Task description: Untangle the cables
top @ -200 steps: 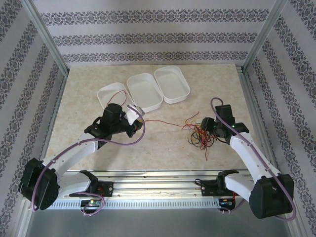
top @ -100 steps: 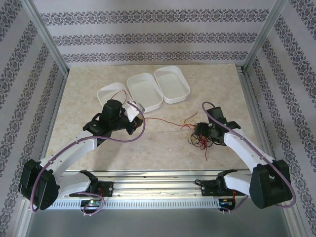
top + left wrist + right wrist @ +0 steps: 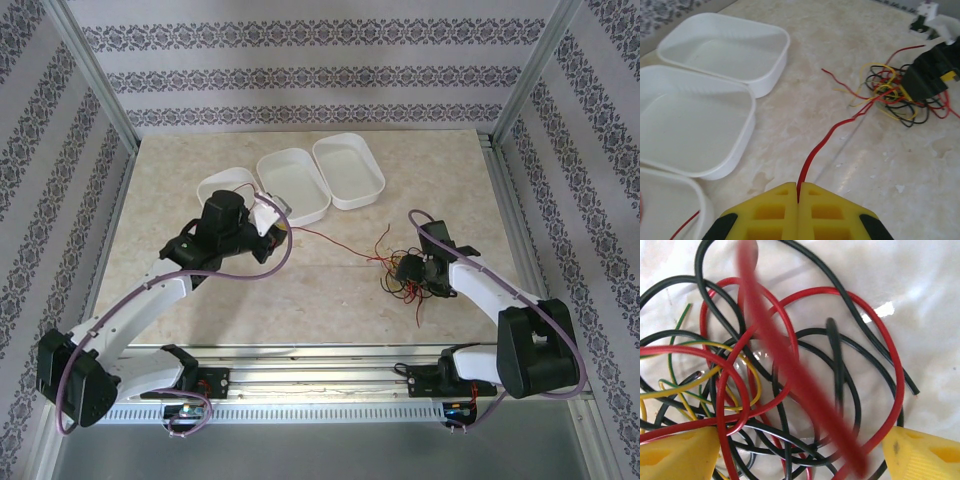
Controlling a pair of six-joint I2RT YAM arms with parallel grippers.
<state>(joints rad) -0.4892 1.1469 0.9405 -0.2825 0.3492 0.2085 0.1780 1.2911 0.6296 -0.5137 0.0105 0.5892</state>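
Marbled tabletop (image 3: 330,290) w/ floral-striped wallpaper walls (image 3: 300,60)

I see the cables (image 3: 405,272) as one loose tangle of red, black and yellow loops, lying flat, right of centre. One red strand (image 3: 832,131) leaves the tangle leftward, drawn nearly straight and slightly raised.

Across the worktop (image 3: 330,305), the heap of cables (image 3: 405,272) lies at four o'clock from centre, with my right fingers (image 3: 677,452) standing apart, one on each side of it. Three trays (image 3: 293,180) sit side by side along the far part, from ten to one o'clock. Just in front of the left half of that row, my left fingers (image 3: 765,217) are pressed together on one strand (image 3: 826,140), which runs off toward three o'clock into the heap.
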